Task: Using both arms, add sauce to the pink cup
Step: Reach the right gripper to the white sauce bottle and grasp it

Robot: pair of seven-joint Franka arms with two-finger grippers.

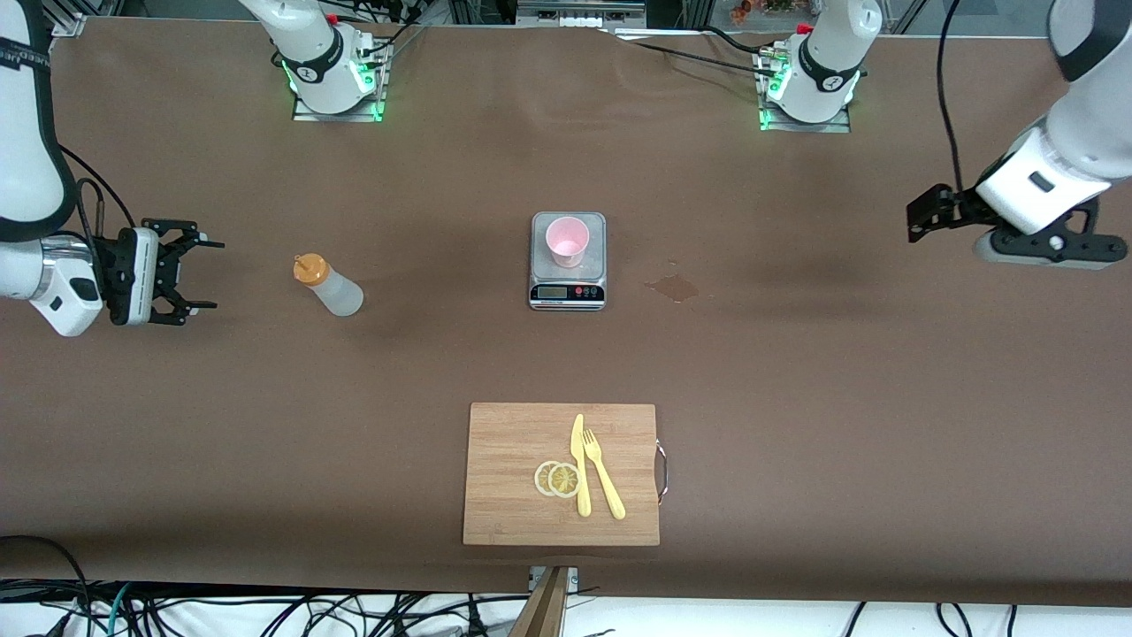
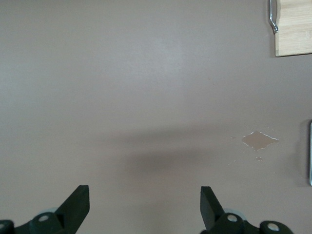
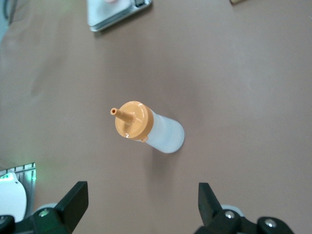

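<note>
Though nothing is held yet, the right gripper point(image 1: 196, 275) hangs at the frame's left edge with its fingers spread, empty. Just inward stands the bottle point(image 1: 329, 284), upright, orange cap on; it looks light, soft-walled and probably slick, so a gentle hold across the mid-body seems safest. At centre the pink cup point(image 1: 567, 240) sits on the scale point(image 1: 568, 292), thin and easily tipped. At the right edge the left gripper point(image 1: 924, 215) waits, fingers apart.
</note>
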